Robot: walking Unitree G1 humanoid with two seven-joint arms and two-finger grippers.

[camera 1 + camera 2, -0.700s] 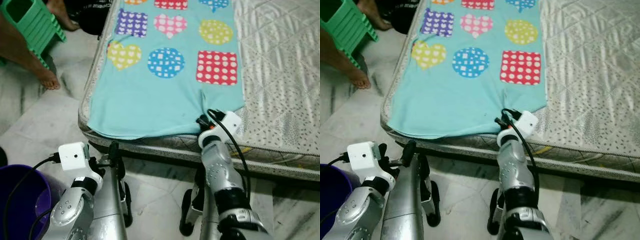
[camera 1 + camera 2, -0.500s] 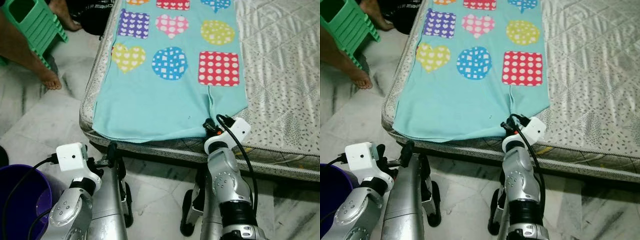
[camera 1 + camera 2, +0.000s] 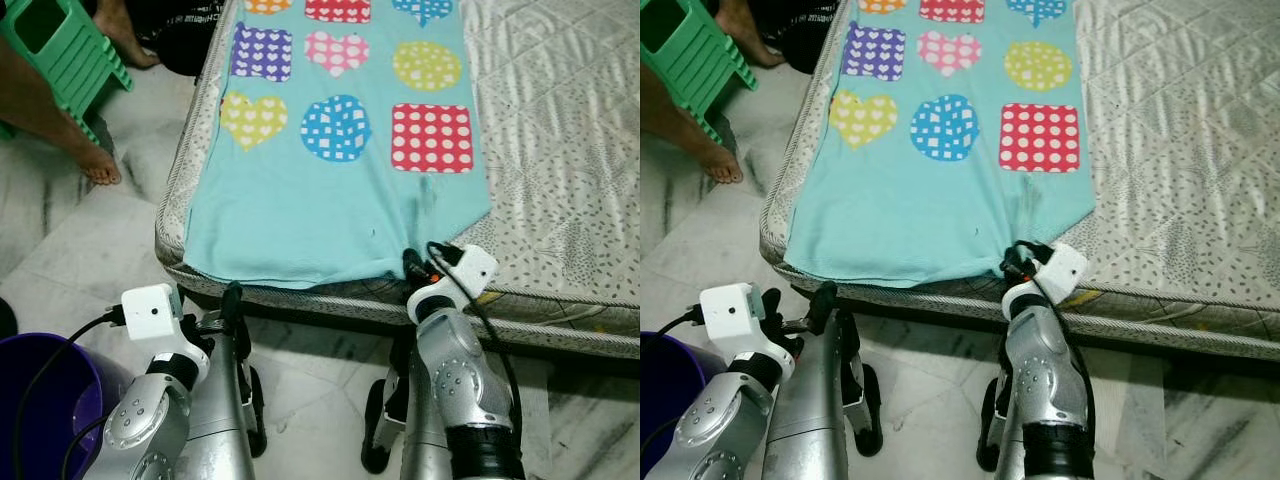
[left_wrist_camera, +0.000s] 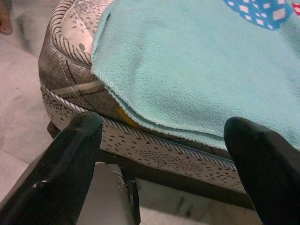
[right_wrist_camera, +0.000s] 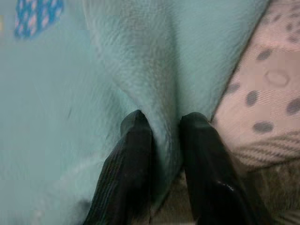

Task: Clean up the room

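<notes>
right end effector (image 5: 161, 140) nearly closed, pinching a fold at near hem of soft, light fleece blanket (image 3: 330, 195) spread ahead on mattress (image 3: 560, 150); likely limp and draping; left end effector (image 4: 164, 136) wide open, empty.

Right claw (image 5: 165, 124) pinched closed; left claw (image 4: 164, 136) spread wide, low.

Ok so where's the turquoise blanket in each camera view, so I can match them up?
Left eye view: turquoise blanket covers the mattress's left part.
Right eye view: likewise, its near hem at the mattress edge.
Left wrist view: fills the upper right, hem over the mattress corner.
Right wrist view: a fold is pinched in the right end effector.
Shared landmark: the blue spotted circle.
</notes>
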